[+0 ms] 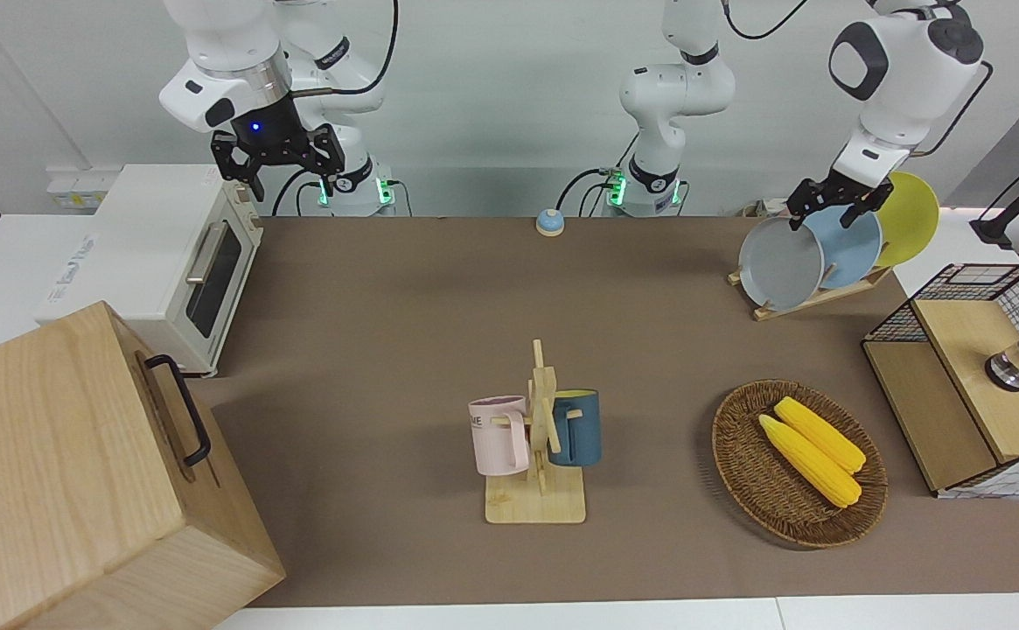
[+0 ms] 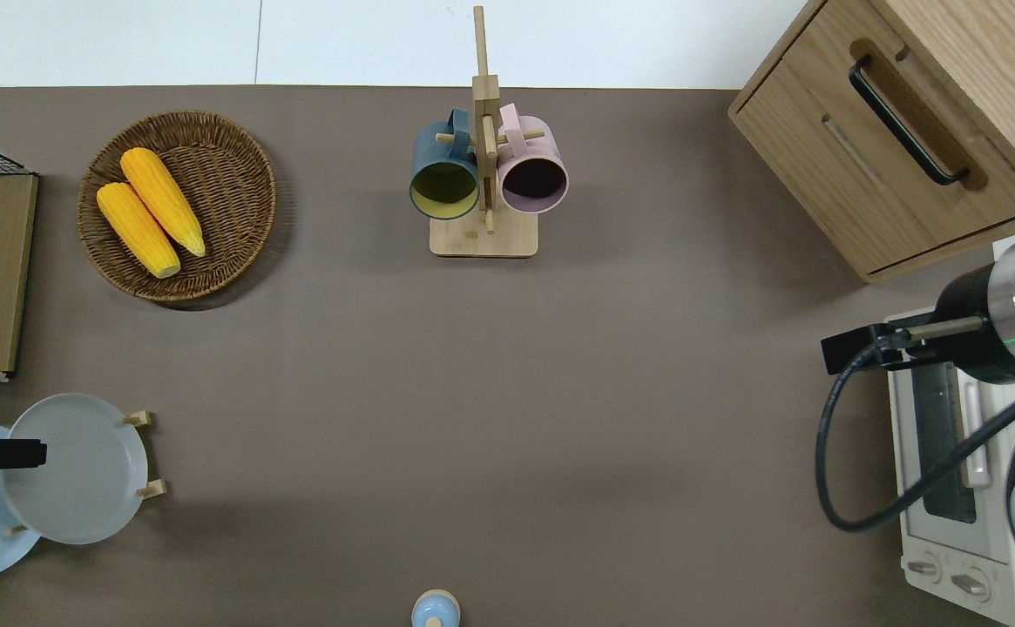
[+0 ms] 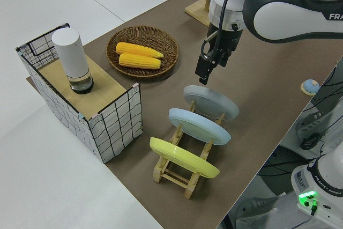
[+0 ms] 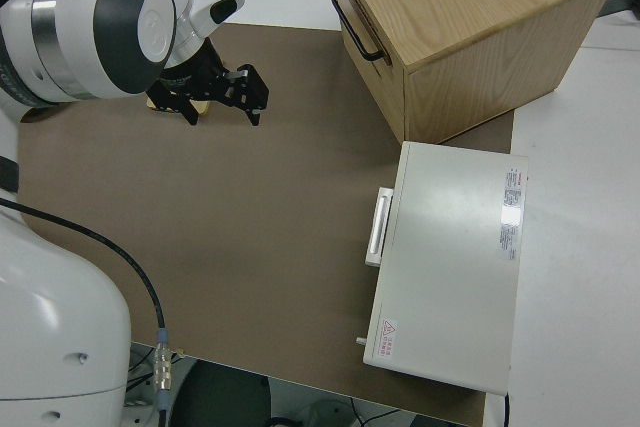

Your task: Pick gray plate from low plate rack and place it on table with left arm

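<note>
Wide table (image 1: 404,306), brown mat, white at edges. Directly below left gripper (image 1: 827,210): low plate rack (image 1: 811,296), light wood, at the left arm's end. Beside it, farther from robots than gripper: wire-sided wooden box (image 1: 964,385). Wicker basket (image 2: 237,187) farther still from robots, toward table middle. Wooden mug stand (image 2: 483,237) at mid-table, well apart from gripper. Small blue bell (image 2: 435,608) at robots' edge, between the arms. At the right arm's end, far from left gripper: white toaster oven (image 1: 168,262) and wooden drawer cabinet (image 2: 908,131), cabinet farther from robots.
</note>
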